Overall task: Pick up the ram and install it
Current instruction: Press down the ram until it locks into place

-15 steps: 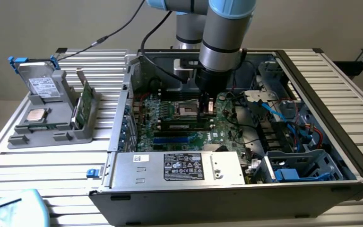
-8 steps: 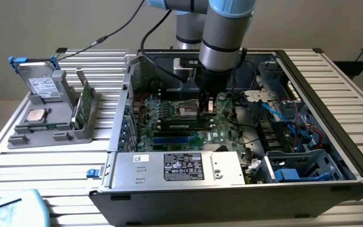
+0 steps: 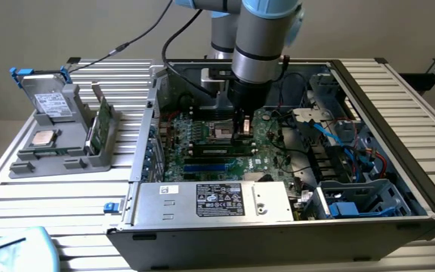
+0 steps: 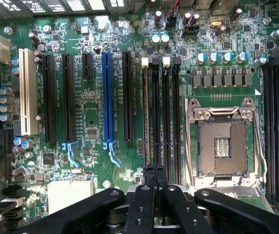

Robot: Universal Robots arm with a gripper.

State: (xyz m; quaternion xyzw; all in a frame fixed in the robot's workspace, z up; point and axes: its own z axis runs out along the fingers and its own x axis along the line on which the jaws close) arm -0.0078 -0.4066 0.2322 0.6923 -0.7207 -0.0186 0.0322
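- ram stands edge-up in a slot on the motherboard, running straight out from the hand's fingertips
- hand fully closed, fingers together, holding nothing, over the ram's near end; contact unclear
- empty CPU socket just beside the hand
- case around the hand, on the bench

Green motherboard with one blue slot among black slots, white slot; black claw; grey tray; white ribbed surface.
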